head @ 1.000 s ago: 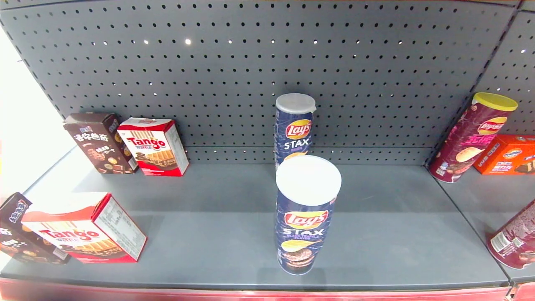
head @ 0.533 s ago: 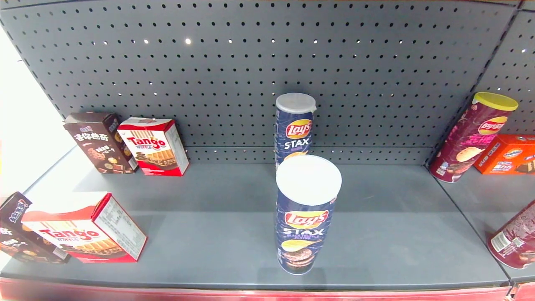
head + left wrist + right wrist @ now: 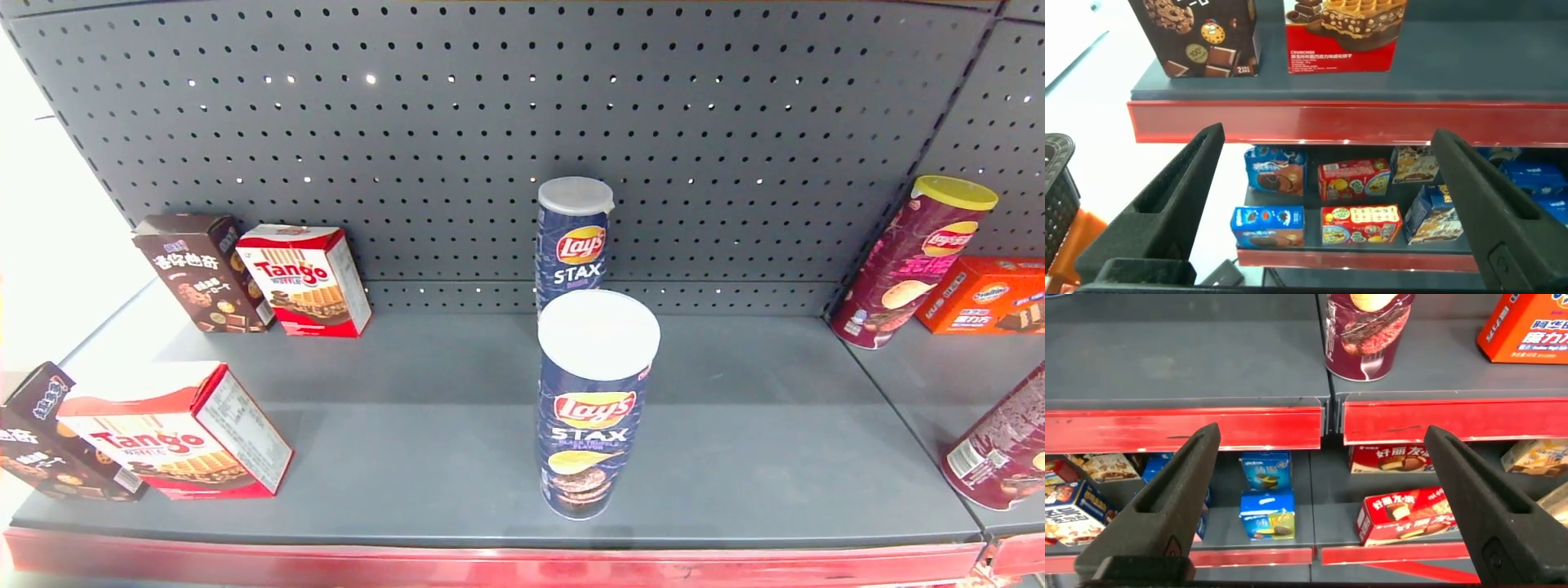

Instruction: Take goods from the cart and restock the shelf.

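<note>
The left gripper (image 3: 1327, 131) hangs low in front of the grey shelf (image 3: 759, 457), its fingers spread wide and empty. Just ahead of its fingertips, at the shelf's red front edge (image 3: 1315, 122), stand a brown cookie box (image 3: 1196, 37) and a red wafer box (image 3: 1343, 33), both shut. Beyond the gap between its fingers, lower shelves (image 3: 1355, 253) hold rows of small snack boxes. A black mesh basket (image 3: 1057, 188) sits beside it; I cannot tell what is in it.

The right gripper (image 3: 1323, 431) is also spread wide and empty, level with the same red edge. A purple can (image 3: 1366, 335) stands just ahead of it and an orange box (image 3: 1527, 327) farther off to one side.

From the head view, well above both grippers, a front blue can (image 3: 594, 408) stands upright mid-shelf. A back blue can (image 3: 573, 237) stands behind it against the pegboard wall (image 3: 457, 139). Both lids are on, so their contents are hidden.
</note>
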### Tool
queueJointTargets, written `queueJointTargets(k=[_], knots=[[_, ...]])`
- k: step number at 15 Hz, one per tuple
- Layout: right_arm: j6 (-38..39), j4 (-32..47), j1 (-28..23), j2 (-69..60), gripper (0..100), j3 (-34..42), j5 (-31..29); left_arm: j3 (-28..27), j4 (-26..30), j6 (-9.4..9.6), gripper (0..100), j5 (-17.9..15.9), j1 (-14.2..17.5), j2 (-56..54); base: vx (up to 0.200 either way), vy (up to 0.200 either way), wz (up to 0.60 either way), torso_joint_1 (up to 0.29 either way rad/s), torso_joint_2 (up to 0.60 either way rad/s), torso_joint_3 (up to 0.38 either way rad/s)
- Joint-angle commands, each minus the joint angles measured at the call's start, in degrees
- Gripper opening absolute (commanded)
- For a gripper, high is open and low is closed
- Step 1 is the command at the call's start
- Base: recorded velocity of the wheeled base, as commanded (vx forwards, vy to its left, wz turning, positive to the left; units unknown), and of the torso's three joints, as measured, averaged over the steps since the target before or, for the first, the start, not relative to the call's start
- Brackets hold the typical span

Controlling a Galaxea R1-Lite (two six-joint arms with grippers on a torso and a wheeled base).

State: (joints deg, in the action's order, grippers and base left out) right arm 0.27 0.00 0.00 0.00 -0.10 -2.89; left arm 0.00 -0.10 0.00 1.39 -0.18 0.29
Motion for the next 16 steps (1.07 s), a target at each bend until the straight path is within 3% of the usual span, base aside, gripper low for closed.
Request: queueJointTargets(k=[1,16], knots=[[0.0,0.0,0.0,0.0,100,0.01,-0.01,0.0,-0.08,0.0,100,0.02,0.01,-0.03,0.0,0.0,0.0,0.0,0.0,0.0],[0.0,0.0,-0.09,0.0,100,0.01,-0.01,0.0,0.01,-0.09,100,0.1,0.01,-0.03,0.0,0.0,0.0,0.0,0.0,0.0]])
